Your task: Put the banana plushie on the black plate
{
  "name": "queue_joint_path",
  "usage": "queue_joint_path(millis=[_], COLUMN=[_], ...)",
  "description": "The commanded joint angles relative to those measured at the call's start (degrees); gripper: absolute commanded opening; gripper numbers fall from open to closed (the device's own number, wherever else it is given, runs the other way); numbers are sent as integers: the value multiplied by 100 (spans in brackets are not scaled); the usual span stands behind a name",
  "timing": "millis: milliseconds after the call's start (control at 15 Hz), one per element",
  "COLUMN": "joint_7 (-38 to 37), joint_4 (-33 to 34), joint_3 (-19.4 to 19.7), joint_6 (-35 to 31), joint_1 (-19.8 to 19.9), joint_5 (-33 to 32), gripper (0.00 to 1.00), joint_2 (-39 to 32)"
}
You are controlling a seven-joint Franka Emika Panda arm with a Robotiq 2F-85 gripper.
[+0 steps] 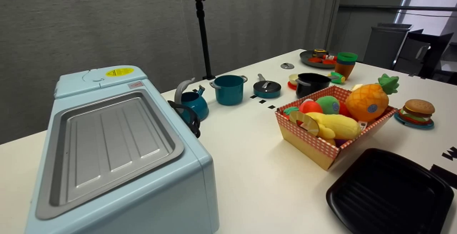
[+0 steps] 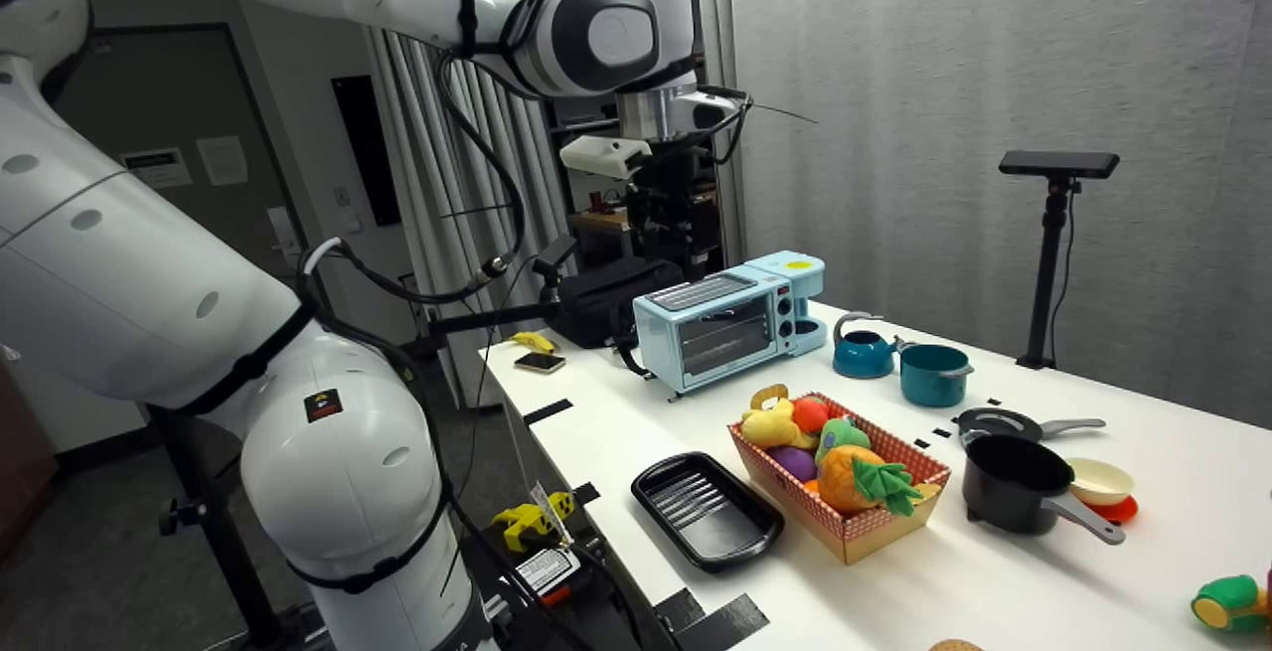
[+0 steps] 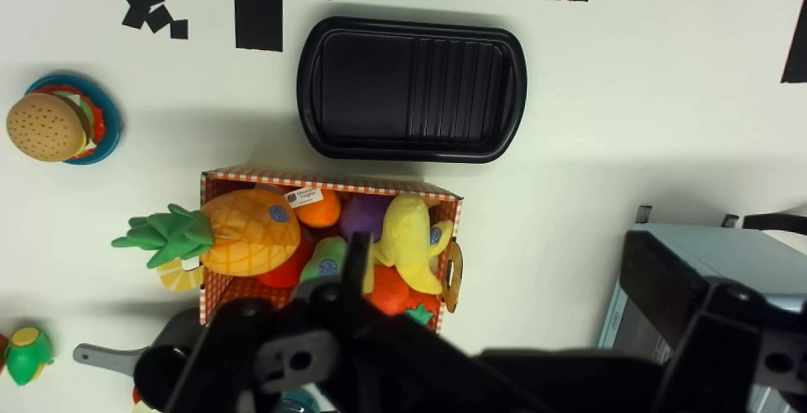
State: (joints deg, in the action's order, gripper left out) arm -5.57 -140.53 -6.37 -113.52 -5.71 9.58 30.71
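Note:
The yellow banana plushie (image 3: 406, 236) lies on top of other plush fruit in the red-checked basket (image 3: 353, 185), near its handle end. It also shows in both exterior views (image 1: 339, 126) (image 2: 767, 426). The black plate (image 3: 365, 85) lies flat on the table beside the basket's long side, bare, with ribs at one end. It also shows in both exterior views (image 1: 385, 191) (image 2: 711, 512). My gripper (image 3: 507, 268) is open and empty, fingers wide apart, high above the table. Its left finger overlaps the basket in the wrist view. It hangs high in an exterior view (image 2: 676, 234).
A light-blue toaster oven (image 1: 192, 187) stands on the basket's handle side. A plush pineapple (image 3: 252, 233) sticks out of the basket. A toy burger (image 3: 47, 126), black pot (image 2: 1014, 487), teal pot (image 2: 934, 373) and kettle (image 2: 863, 355) stand around. Another yellow banana (image 2: 534, 341) lies at the table's end.

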Motion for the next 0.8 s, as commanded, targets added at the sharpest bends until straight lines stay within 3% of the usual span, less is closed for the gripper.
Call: queue_joint_path(millis=[0,333,733], joint_7=[176,559,1038], joint_4=[206,593,1540], joint_3=[117,456,737], joint_6=[-120,-455,-544], joint_1=[66,170,249], joint_5=[-111,-81,178], gripper=[100,100,100], joint_2=[-389,-1278,-2736])
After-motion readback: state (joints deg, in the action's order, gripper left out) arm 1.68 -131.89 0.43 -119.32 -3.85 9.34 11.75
